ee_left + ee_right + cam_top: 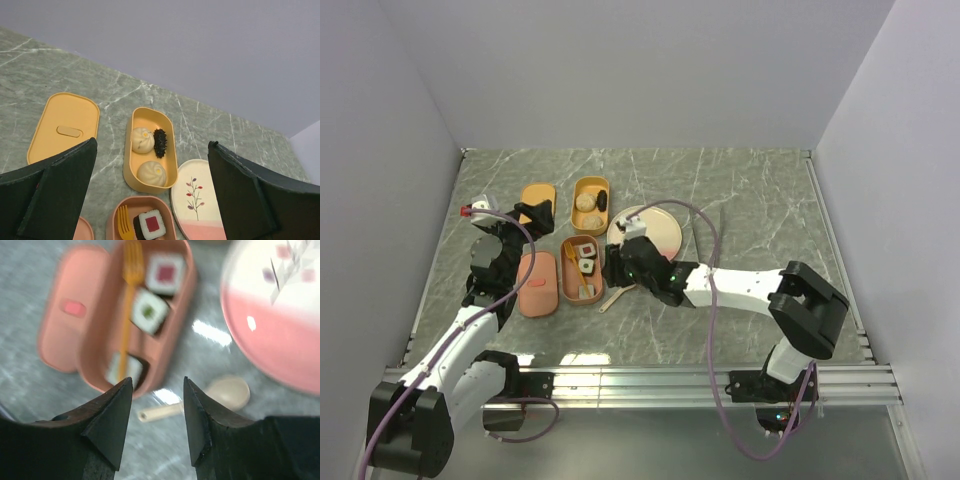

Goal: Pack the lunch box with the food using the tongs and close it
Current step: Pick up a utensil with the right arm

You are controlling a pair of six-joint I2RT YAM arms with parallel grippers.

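1. Left gripper [152,145] hangs spread wide and empty above the orange lid, left of the orange tray [131,167]. That tray holds two buns [142,140] and the dark piece [159,142], and a low swing right could knock them out.
2. Sushi rolls [148,311] sit in the pink tray [172,335] with an orange fork [131,285] laid across them, which may stop a lid seating.
3. Right gripper [156,385], its arm stretched low to the left and its fingers parted on nothing, hovers over the beige spoon [227,392]. It might grab that by mistake, since the tongs [720,222] seem to lie beyond the plate [280,340].
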